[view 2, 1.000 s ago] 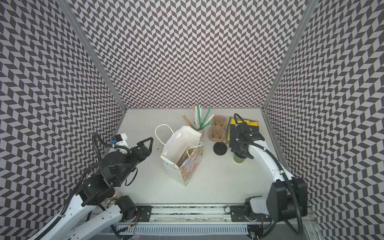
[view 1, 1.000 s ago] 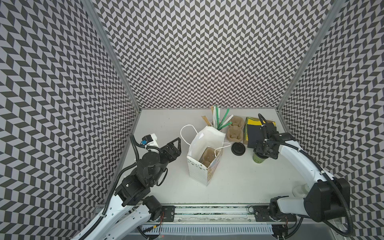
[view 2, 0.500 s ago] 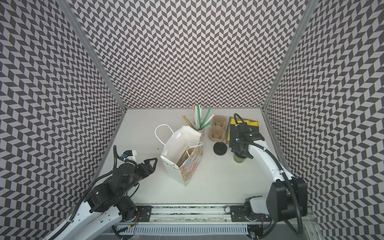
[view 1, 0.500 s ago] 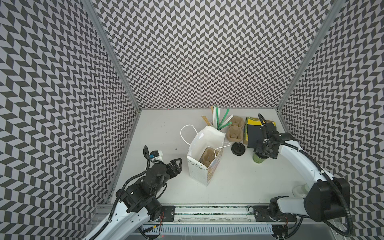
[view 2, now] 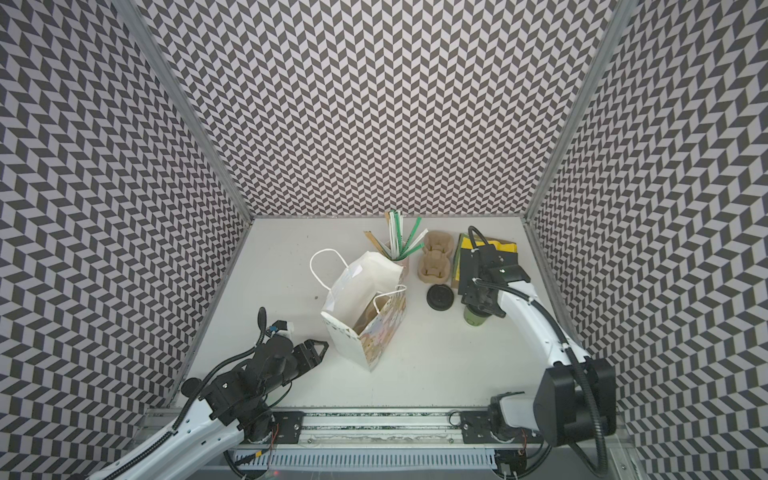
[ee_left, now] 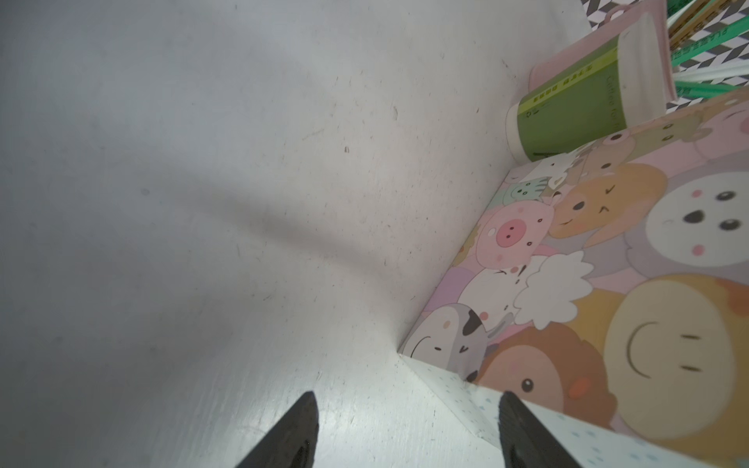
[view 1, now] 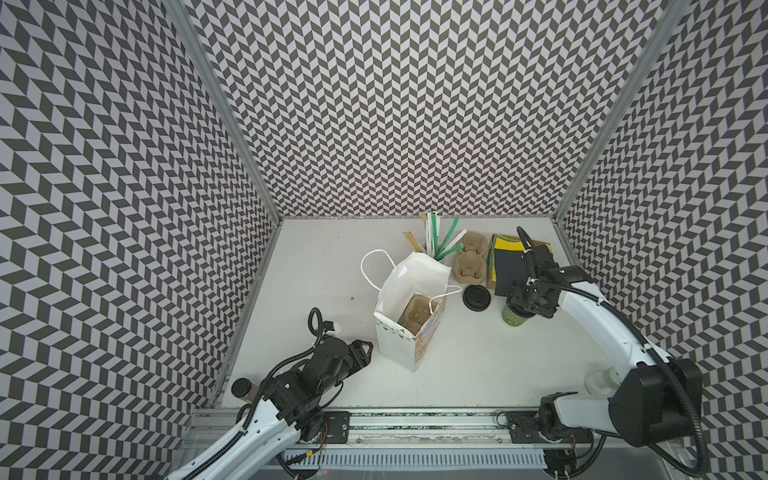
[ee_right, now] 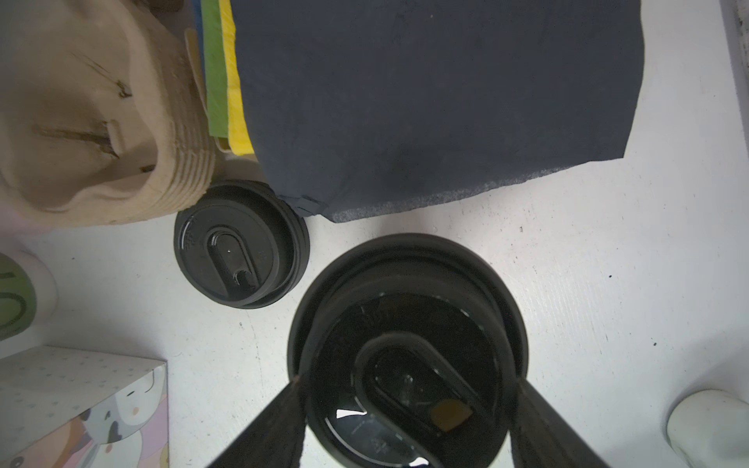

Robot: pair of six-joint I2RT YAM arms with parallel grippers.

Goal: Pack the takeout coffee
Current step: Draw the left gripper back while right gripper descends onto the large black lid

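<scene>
My right gripper (ee_right: 409, 385) sits over the takeout coffee (view 1: 515, 324), a finger (ee_right: 283, 413) on either side of its lid (ee_right: 405, 352). Both fingers lie against the lid's rim, so I am pinching the cup at its top. From my wrist the lid is a round, glossy black disc with a raised oval sip panel and a small tan spot beside it; it covers the whole mouth of the cup. In both top views only the lower green wall and pale base rim of the cup show beneath my gripper (view 2: 482, 301). The cup stands upright on the white table (view 1: 478, 365), on the right side, just in front of the dark napkin stack (view 1: 511, 270) and near a spare black lid (view 1: 477, 297) lying flat to its left.

My left gripper (ee_left: 405, 429) hovers low beside the near corner of the paper bag (view 1: 409, 316), its fingers spread apart with nothing between them. The bag stands open mid-table, a brown cup carrier (view 1: 417, 316) inside it. Past the bag, my left wrist sees a second green cup (ee_left: 567, 109), unlidded, in front of the pink cup of straws (ee_left: 648, 36).
</scene>
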